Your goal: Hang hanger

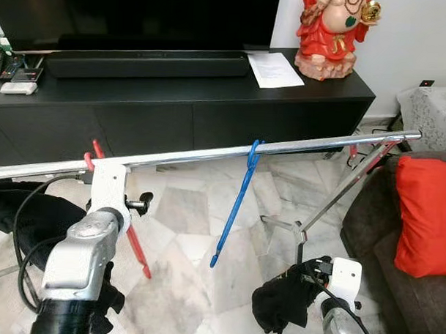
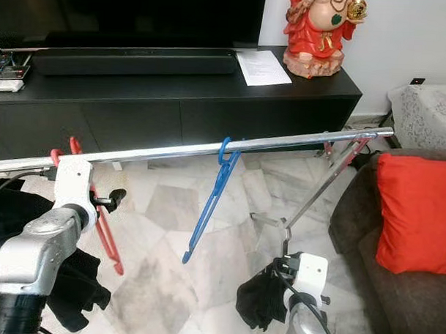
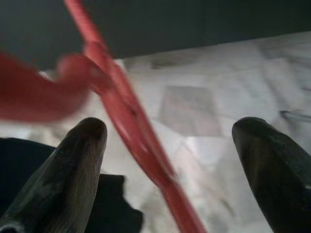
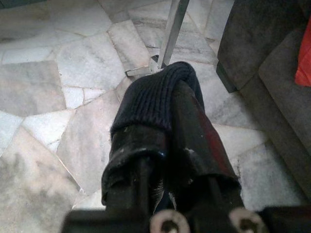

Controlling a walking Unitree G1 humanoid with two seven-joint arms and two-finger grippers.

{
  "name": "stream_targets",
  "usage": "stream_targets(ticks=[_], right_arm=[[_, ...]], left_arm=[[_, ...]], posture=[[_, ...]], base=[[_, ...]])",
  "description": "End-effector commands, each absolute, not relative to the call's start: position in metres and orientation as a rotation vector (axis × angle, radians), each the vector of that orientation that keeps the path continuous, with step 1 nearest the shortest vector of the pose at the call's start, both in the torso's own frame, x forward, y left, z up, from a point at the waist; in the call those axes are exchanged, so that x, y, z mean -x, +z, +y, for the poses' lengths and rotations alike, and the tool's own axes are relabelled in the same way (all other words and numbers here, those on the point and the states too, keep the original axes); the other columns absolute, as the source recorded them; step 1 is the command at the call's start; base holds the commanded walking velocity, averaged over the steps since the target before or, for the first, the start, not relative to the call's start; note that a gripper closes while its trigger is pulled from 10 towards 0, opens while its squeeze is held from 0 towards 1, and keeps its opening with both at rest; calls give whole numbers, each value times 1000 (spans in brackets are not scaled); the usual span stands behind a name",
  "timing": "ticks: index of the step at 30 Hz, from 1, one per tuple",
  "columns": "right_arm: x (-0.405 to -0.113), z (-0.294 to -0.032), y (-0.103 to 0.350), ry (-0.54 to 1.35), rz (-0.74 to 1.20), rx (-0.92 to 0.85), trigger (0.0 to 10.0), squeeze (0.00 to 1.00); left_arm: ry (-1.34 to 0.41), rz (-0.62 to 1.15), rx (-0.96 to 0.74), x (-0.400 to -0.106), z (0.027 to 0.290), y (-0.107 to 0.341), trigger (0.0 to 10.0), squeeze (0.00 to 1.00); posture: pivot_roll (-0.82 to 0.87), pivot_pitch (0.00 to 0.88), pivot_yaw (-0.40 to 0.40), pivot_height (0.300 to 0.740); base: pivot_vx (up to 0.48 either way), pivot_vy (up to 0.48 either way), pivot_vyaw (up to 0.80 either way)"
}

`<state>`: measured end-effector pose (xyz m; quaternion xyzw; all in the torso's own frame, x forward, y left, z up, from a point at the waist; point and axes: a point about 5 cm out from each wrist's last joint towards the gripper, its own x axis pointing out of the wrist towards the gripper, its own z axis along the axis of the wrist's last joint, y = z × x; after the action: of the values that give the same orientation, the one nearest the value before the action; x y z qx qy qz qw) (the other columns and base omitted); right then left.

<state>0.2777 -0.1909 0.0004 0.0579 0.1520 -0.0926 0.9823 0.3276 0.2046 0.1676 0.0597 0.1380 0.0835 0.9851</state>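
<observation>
A silver rail (image 1: pixel 304 146) of a drying rack crosses in front of me. A blue hanger (image 1: pixel 236 204) hangs from its middle, tilted. Further left, a red hanger (image 1: pixel 138 252) has its hook (image 1: pixel 89 159) at the rail, and its body slants down behind my left wrist. My left gripper (image 3: pixel 172 131) is raised to the rail and open. The red hanger (image 3: pixel 131 131) runs between its fingers (image 3: pixel 82 150) without being pinched. My right gripper (image 4: pixel 165 121) hangs low by the rack's leg, shut on a dark knitted garment (image 4: pixel 155 97) draped over its fingers.
A black TV console (image 1: pixel 174 99) with a soundbar, a paper sheet and a red statue (image 1: pixel 330 31) stands behind the rail. On the right is a dark sofa with a red cushion (image 1: pixel 425 214). Black clothing (image 1: pixel 31 211) lies on the marble floor at left. The rack's legs (image 1: pixel 332 200) slant down at right.
</observation>
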Motion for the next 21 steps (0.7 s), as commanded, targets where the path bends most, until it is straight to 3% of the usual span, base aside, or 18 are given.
stream_targets(ticks=[1,21], right_arm=[[-275,-195,-2,-199,313,-115,10000,0],[-273,-193,-3,-199,315,-119,10000,0]], left_arm=[[216,269,-162,-330,208,168,10000,0],[330,185,-215,-350,210,163,10000,0]], posture=[[-23,193,-51,740],[-29,199,-47,740]], base=[[0,0,0],[0,0,0]])
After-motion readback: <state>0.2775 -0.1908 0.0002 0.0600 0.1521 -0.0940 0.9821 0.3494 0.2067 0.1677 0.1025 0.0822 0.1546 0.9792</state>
